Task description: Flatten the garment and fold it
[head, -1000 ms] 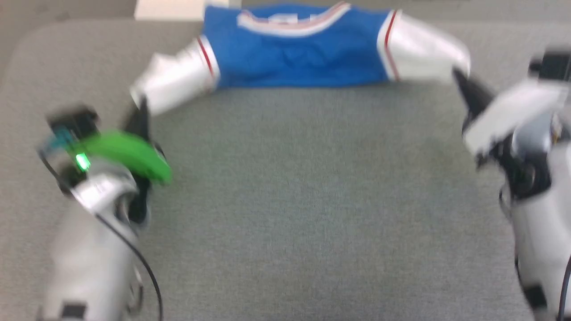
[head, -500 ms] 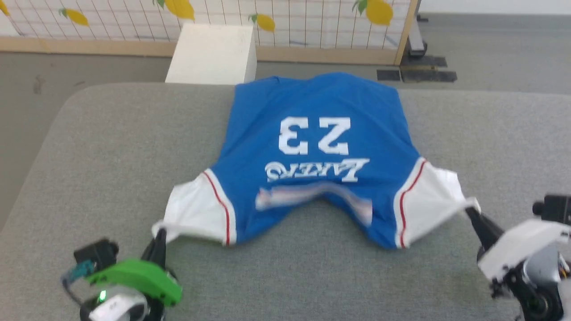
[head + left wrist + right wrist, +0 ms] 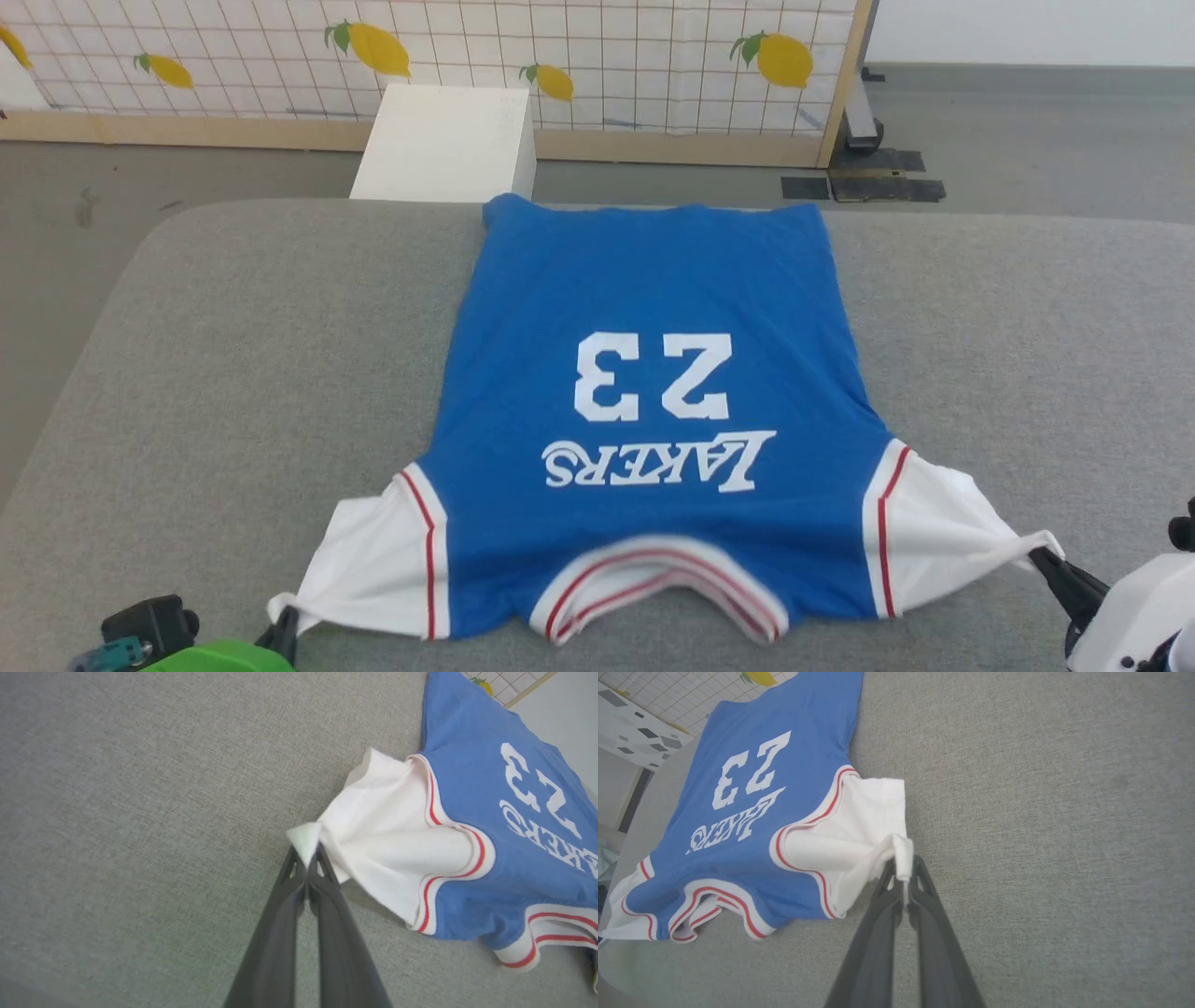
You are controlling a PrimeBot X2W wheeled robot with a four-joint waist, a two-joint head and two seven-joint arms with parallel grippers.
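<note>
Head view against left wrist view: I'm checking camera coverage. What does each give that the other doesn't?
Head view: the white box beyond the table and the T-shirt's far hem. Left wrist view: the left pincer's two fingers pressed together on the left sleeve's corner. Both: the blue T-shirt, number up, on the grey table.

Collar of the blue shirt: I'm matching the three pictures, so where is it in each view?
Head view: collar at bottom centre.
Left wrist view: collar at the lower right edge.
Right wrist view: collar at lower left.
Shared landmark: the white 23 on the shirt.
</note>
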